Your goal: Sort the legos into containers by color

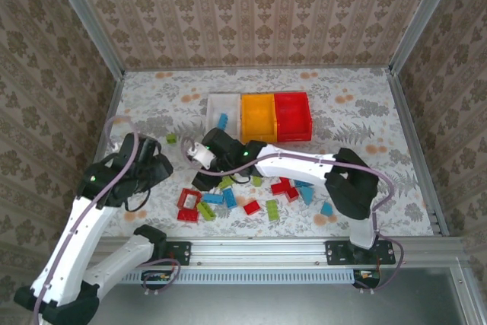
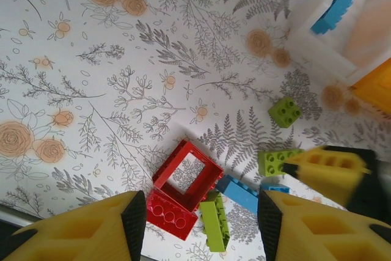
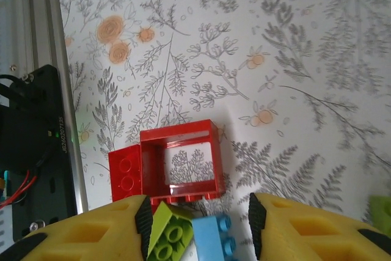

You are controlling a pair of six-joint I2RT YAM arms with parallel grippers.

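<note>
Red, blue and lime legos [image 1: 251, 199] lie scattered on the floral table in front of the arms. My right gripper [image 3: 195, 218] hangs over the heap's left end, open, well above a tilted lime brick [image 3: 171, 236] and a light blue brick [image 3: 211, 239]. Just beyond them lie a red frame brick [image 3: 179, 134] and a red brick [image 3: 126, 172]. My left gripper [image 2: 201, 212] hovers open above the same cluster, holding nothing. At the back stand the white [image 1: 214, 104], orange [image 1: 258, 117] and red [image 1: 292, 116] containers.
One blue brick [image 1: 223, 121] lies in the white bin. A lone lime brick [image 1: 172, 138] sits left of the bins. The right gripper's yellow finger [image 2: 327, 172] shows in the left wrist view, close beside my left gripper. A metal rail [image 1: 266, 250] runs along the near edge.
</note>
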